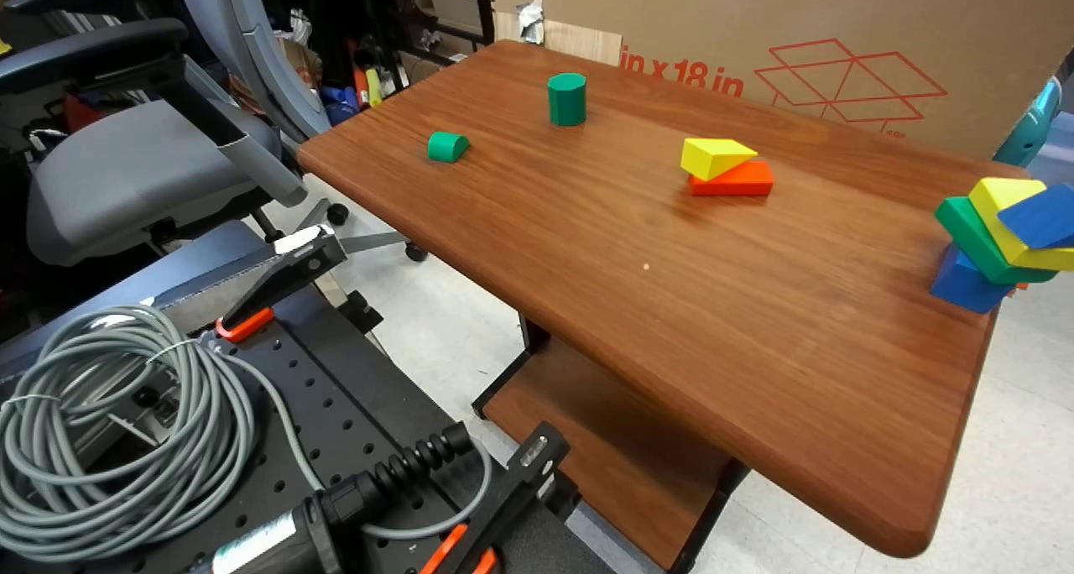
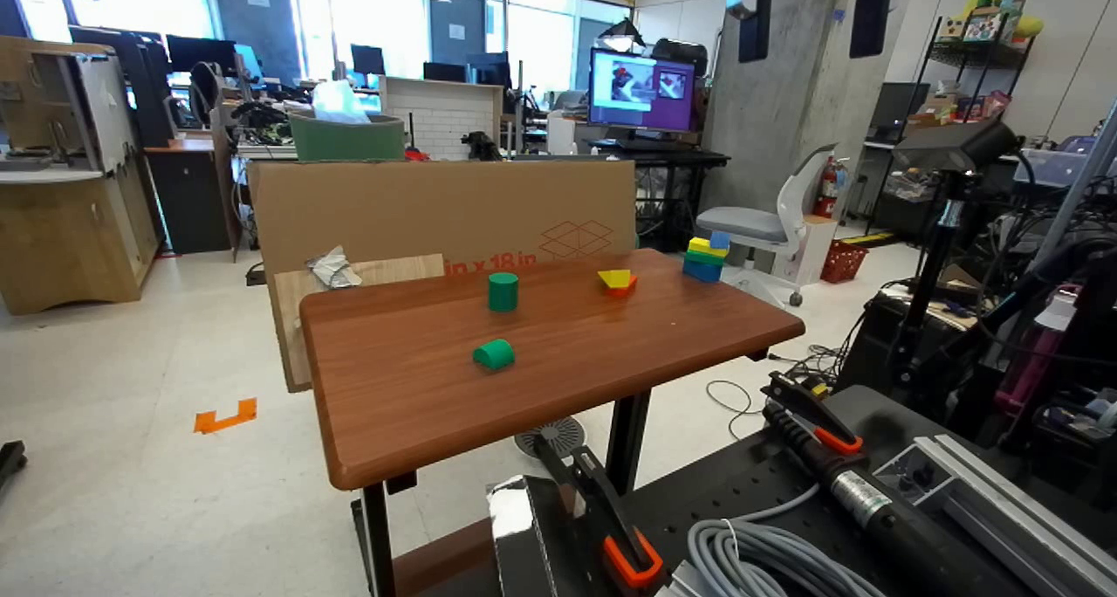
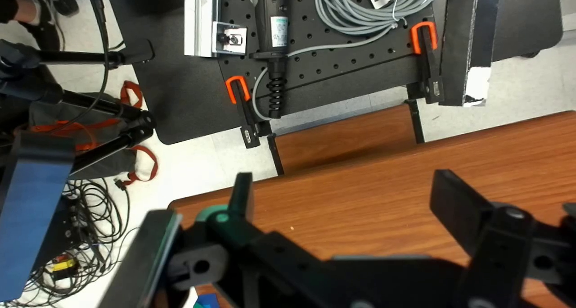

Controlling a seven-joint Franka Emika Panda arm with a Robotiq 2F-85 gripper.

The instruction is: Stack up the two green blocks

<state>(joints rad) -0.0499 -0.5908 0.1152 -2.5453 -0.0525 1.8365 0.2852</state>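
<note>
Upright green block (image 1: 567, 99): in an exterior view, it is stood on end near the far long edge of the table (image 1: 604, 221), apart from its partner; it could be toppled if its side were brushed during a low approach.
Low green block (image 1: 447, 147): seen toward the left short edge, its rounded side apparently turned up; it may be squeezed out if pinched across the curve, and the upright green block would probably be rolled off if set on it.
Yellow wedge (image 1: 713, 156): apparently rested on a red block (image 1: 747, 183), toward the right short edge; it could be knocked off by a sideways sweep.
Mixed-colour stack (image 1: 1003, 242): seen at the right short edge; it could be pushed over that edge if caught in passing.
Claw (image 2: 812, 43): in an exterior view, spread above table height, nothing pinched; as both green blocks are seen nearer the left short edge, they would likely be missed by a straight descent.
Fingers (image 3: 456, 204): in the wrist view, seen wide apart, with the table's long edge between them; neither of the 2 green blocks is made out there, so a grasp could be misaligned if guided by this view alone.
</note>
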